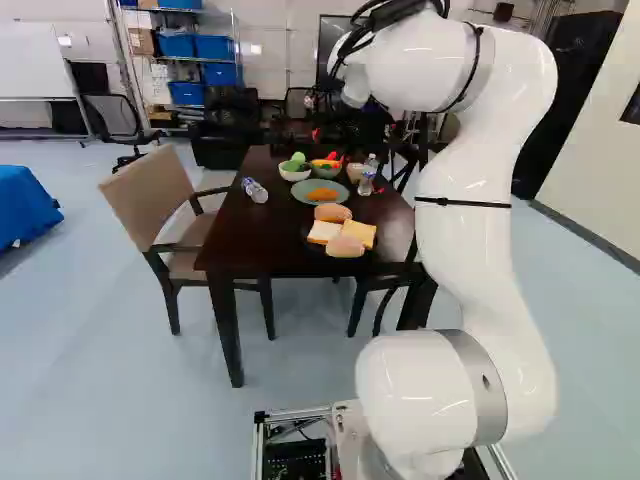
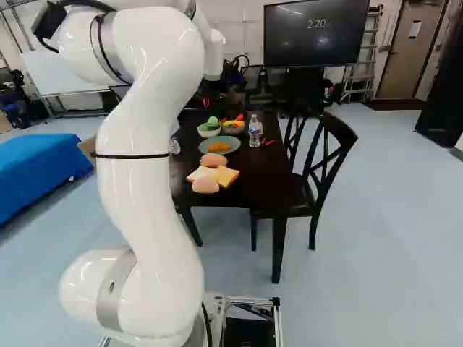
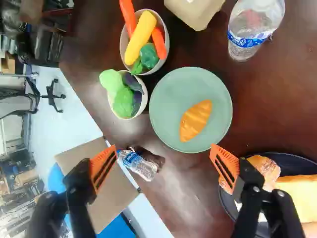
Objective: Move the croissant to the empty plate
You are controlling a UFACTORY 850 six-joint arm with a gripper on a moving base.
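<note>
Dark table [image 1: 232,238]: croissant [image 3: 196,120] within rim of green plate [image 3: 162,101]; bottle [image 3: 141,166] lying near edge; jaws [image 1: 352,132] wide apart.

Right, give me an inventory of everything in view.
Table: 1, dark brown, ahead of the arm
Croissant: 1, orange, on the green plate
Dark plate: 1, under bread
Bread slices: 2, white and yellow
Buns: 2, tan, with the slices
Bowls: 2, pale, past the green plate
Toy produce: several, mixed colours, in bowls
Bottles: 2, clear, one upright, one lying
Armchair: 1, tan, left of table
Wooden chairs: 2, dark, right of table
Screen: 1, black, far wall
Bins: several, blue, on shelving
Background clutter: uncountable
Arm: 1, white, foreground
Gripper: 1, black with orange pads, open, over the table
</note>
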